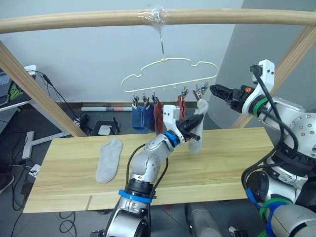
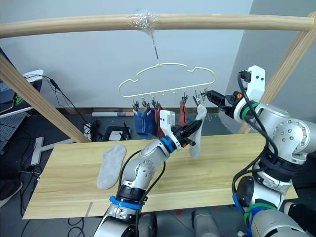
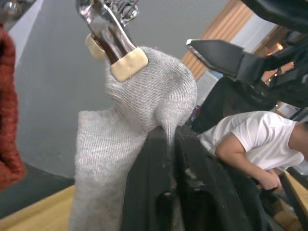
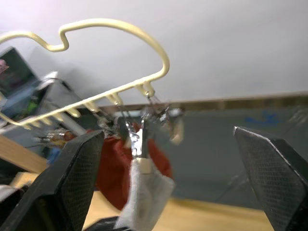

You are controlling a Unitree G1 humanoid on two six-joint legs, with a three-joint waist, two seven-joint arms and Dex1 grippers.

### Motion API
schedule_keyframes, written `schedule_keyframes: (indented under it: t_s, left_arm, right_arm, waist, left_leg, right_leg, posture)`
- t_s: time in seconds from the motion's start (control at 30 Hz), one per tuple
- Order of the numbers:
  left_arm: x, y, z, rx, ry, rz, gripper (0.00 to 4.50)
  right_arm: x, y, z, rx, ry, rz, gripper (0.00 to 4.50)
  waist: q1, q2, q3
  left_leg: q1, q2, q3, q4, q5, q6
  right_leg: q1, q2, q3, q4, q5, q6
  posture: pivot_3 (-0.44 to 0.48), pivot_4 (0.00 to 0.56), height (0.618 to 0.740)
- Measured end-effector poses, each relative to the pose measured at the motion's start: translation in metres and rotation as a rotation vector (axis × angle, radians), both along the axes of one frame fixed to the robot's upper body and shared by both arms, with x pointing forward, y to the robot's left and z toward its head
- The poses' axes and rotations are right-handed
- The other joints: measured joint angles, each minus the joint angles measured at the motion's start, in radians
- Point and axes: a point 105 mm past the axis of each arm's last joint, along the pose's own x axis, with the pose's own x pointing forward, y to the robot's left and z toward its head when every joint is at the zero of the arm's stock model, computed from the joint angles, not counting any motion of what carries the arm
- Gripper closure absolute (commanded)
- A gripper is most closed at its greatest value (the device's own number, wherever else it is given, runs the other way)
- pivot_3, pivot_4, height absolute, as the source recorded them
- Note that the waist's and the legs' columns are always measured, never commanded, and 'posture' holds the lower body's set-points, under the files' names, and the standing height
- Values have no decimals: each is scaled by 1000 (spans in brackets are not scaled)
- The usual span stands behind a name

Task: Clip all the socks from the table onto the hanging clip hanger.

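Note:
The pale yellow clip hanger (image 1: pixel 170 74) hangs from the top pole. Two blue socks (image 1: pixel 141 117) and two rust red socks (image 1: pixel 158 116) hang from its clips. A light grey sock (image 1: pixel 196 144) hangs from a metal clip (image 3: pixel 115 53) near the hanger's right end. My left gripper (image 1: pixel 195 129) is shut on this sock's edge, just under the clip. My right gripper (image 1: pixel 213 90) stands open beside the hanger's right end, with the clip and sock between its wide-apart fingers (image 4: pixel 77 168) in the right wrist view. Another light grey sock (image 1: pixel 109 159) lies flat on the table (image 1: pixel 222 158) at the left.
A round wooden pole frame (image 1: pixel 98 19) spans the top, with slanted posts at both sides. A person in a white shirt (image 3: pixel 250 139) bends down behind the table in the left wrist view. Cables and boxes lie on the floor at the far left.

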Motion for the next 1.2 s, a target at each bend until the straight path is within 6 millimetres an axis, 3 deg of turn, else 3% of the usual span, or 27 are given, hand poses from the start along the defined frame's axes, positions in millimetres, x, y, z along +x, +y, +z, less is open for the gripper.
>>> schedule_keyframes:
  t_s: [0.3,0.43,0.53,0.6,0.67,0.77,0.83,1.2]
  left_arm:
    - [5,12,-25,84,28,14,507]
    - [3,44,-23,185,-54,46,507]
    - [3,76,-6,264,-159,91,477]
    - [-1,88,8,308,-231,91,477]
    - [-5,97,17,341,-278,90,477]
    - [-12,105,32,394,-346,79,477]
    - [-17,108,44,404,-398,85,477]
    - [-29,108,56,424,-462,85,477]
  right_arm:
    - [-8,5,-37,-157,-110,-69,0]
    - [-7,14,-44,-172,-183,-117,0]
    - [-2,22,-48,-184,-229,-156,618]
    - [1,26,-47,-210,-266,-171,1282]
    - [5,31,-47,-204,-290,-186,1282]
    - [10,41,-48,-165,-300,-198,1866]
    - [15,43,-49,-168,-310,-205,2515]
    - [37,48,-49,-186,-330,-231,2515]
  waist:
    - [-8,0,0]
    - [-15,0,0]
    - [-13,0,0]
    - [-7,0,0]
    - [2,-1,0]
    - [16,-1,0]
    - [19,-1,0]
    - [46,-1,0]
  left_leg:
    - [0,0,1,0,0,0]
    - [2,1,1,-1,0,0]
    - [3,1,1,-1,0,0]
    - [3,1,1,-1,0,0]
    - [3,1,1,-1,0,0]
    - [3,1,0,-1,0,0]
    - [2,1,1,-1,0,0]
    - [3,1,0,-1,0,0]
  right_leg:
    - [0,0,1,0,0,1]
    - [-1,1,2,1,0,1]
    - [0,1,2,2,0,1]
    - [1,1,2,1,0,0]
    - [1,1,2,1,0,0]
    - [1,1,2,1,0,0]
    - [1,0,2,1,0,0]
    - [1,1,2,1,0,0]
  posture:
    - [-118,177,740]
    - [-83,180,740]
    - [-68,182,740]
    - [-35,183,740]
    - [-22,183,740]
    - [3,185,740]
    - [22,184,740]
    - [72,187,740]
